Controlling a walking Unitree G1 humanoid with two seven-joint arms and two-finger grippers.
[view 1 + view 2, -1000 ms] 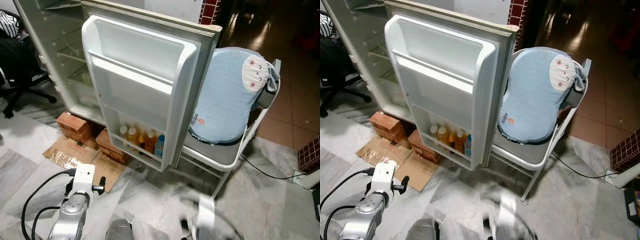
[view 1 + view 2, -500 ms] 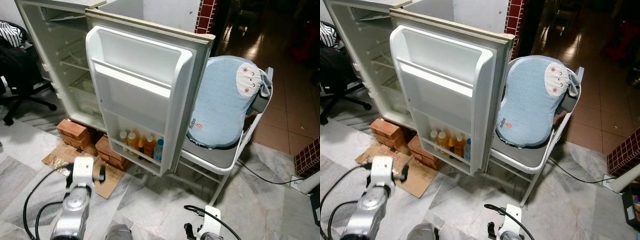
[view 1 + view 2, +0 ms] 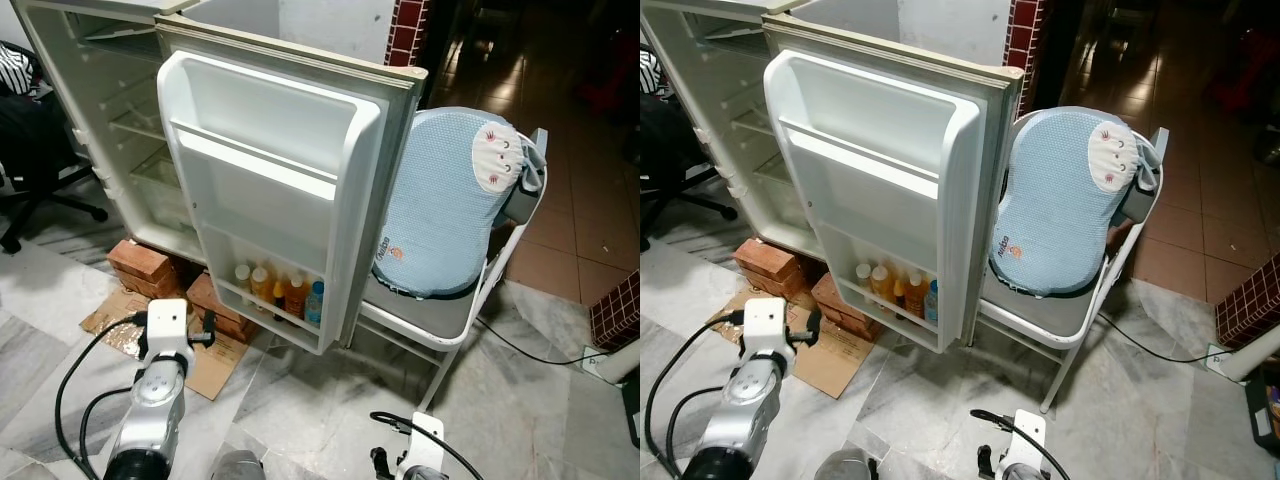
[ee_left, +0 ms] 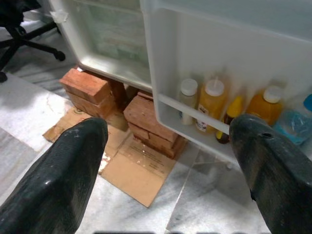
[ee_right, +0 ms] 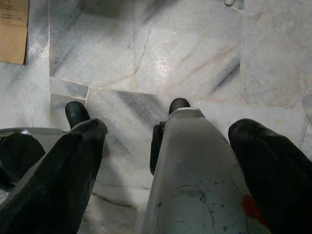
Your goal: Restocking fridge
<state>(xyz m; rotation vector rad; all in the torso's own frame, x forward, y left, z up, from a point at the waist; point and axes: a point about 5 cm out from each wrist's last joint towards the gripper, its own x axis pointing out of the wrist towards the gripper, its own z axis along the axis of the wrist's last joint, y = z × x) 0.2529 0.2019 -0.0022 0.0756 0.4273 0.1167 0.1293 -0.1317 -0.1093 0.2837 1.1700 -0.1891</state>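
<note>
The fridge stands open, its white door swung toward me. Several bottles, with orange, yellow and blue contents, stand in the door's bottom shelf; the upper door shelves are bare. My left arm reaches low toward that shelf. In the left wrist view the left gripper is open with nothing between its fingers, a short way from the bottles. My right arm hangs low. Its gripper is open and empty, pointing down at the marble floor and my own leg.
Red bricks prop up the fridge, with flattened cardboard on the floor before them. A white folding chair with a blue cushion stands right behind the door. An office chair is at far left, and a cable crosses the floor at right.
The camera has shifted a little. My left wrist has edged forward toward the door's bottom shelf. The right arm, blurred a second ago, now rests low and still.
</note>
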